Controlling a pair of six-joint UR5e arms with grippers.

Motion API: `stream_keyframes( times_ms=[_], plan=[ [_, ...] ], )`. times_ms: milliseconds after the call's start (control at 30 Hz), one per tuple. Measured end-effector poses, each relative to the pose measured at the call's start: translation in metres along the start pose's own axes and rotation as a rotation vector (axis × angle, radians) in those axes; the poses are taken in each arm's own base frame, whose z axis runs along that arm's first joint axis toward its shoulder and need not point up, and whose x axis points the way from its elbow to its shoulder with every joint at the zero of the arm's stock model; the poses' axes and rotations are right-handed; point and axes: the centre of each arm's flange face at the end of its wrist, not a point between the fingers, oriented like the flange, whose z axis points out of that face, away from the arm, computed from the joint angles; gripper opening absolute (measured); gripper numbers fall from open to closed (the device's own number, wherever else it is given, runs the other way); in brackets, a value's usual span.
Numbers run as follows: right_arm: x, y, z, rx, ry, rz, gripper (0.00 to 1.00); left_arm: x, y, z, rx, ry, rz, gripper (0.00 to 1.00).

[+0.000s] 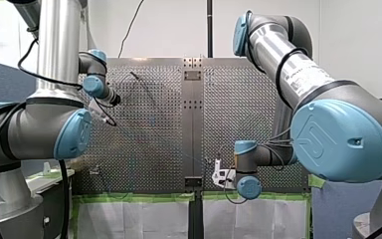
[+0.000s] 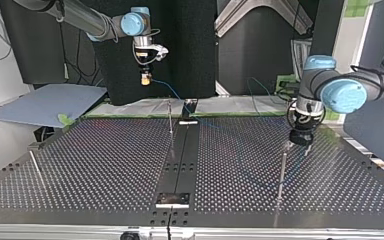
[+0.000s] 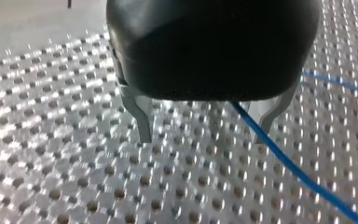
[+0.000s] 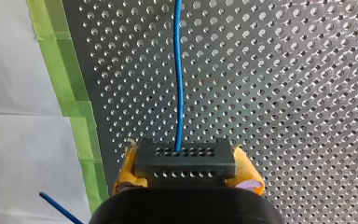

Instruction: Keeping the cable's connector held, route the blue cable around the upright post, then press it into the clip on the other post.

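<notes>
A black connector (image 4: 186,156) is clamped in the right gripper (image 4: 187,169), pinched from both sides by its yellow pads (image 4: 127,170), which are closed tight against the block's ends. From the connector's face between those pads, the blue cable (image 4: 178,70) is seen running straight ahead of the fingers over the perforated table (image 4: 284,93), with a strip of green tape (image 4: 65,93) along the table's edge off to one side of the gripper. The left gripper (image 3: 205,133) is held low over the holes with its metal fingers (image 3: 142,119) spread wide and nothing gripped; the cable is passed loosely between them, nearer to one finger than the other, and continues ahead of the fingertips across the plate. In the top view, a thin upright post (image 2: 282,170) is shown just beside the left gripper's fingertips, while the right gripper is held well above the table, far from it
</notes>
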Motion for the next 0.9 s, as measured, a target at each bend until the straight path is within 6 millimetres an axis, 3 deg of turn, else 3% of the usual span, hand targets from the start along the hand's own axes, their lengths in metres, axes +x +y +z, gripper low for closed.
stream_keyframes(
  times_ms=[633, 900],
  plan=[
    [0.001, 0.0, 0.0, 0.0, 0.004, 0.011, 0.0, 0.004, -0.028, -0.019, 0.037, 0.037, -0.141, 0.99],
    [0.001, 0.002, 0.001, -0.004, 0.004, 0.014, 0.0, 0.001, -0.047, -0.036, 0.036, 0.031, -0.193, 0.99]
  ],
)
